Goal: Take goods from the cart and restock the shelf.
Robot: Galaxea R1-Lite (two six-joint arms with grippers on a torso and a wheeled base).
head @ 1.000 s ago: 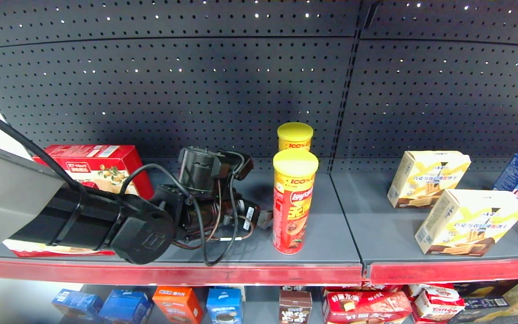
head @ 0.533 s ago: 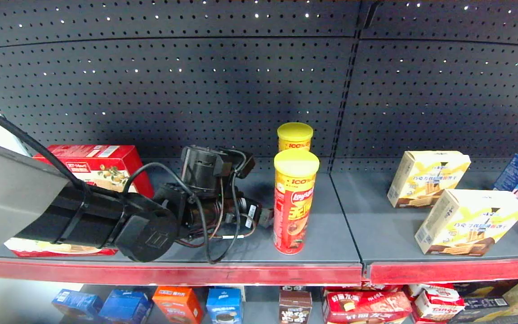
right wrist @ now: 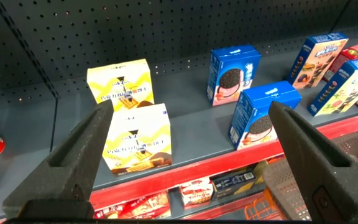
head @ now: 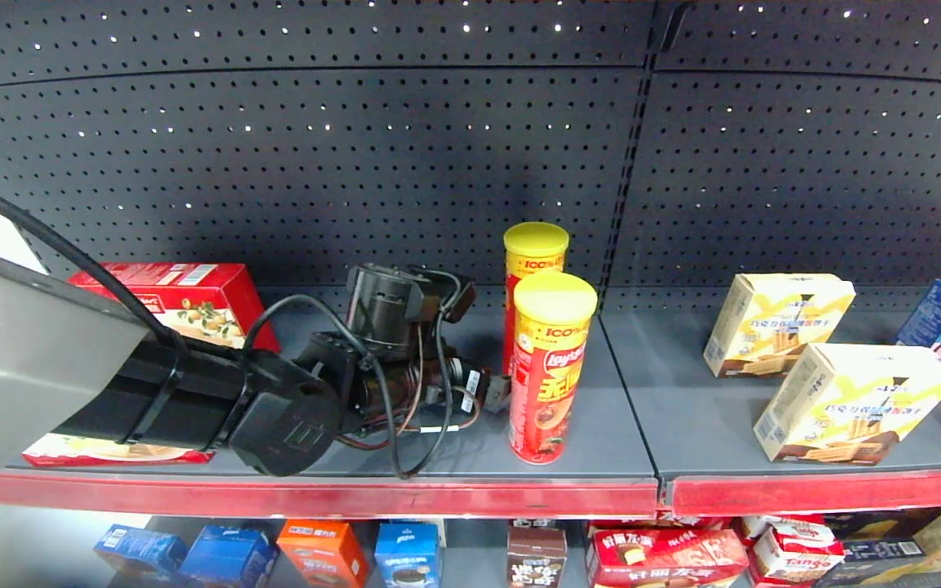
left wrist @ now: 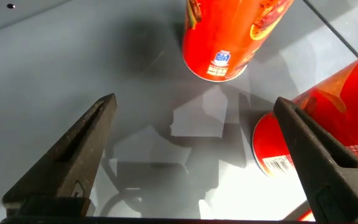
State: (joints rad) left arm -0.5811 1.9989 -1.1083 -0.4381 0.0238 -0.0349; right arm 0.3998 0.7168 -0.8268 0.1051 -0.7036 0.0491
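The front can (head: pixel 550 367), a red crisp tube with a yellow lid, stands on the grey shelf (head: pixel 601 425) near its red front lip, seeming to lean slightly with its top towards my right; its base sits just beside one finger of my left pincer (left wrist: pixel 194 102), whose jaws stand wide apart. The second can (head: pixel 535 247), of the same kind, stands upright just behind it, deeper on the shelf.

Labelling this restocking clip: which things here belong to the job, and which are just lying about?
In the job: front chip can, beside the open left gripper; rear chip can behind it; grey shelf.
Lying about: red biscuit box; two yellow wafer boxes; blue cookie boxes; empty open right gripper.
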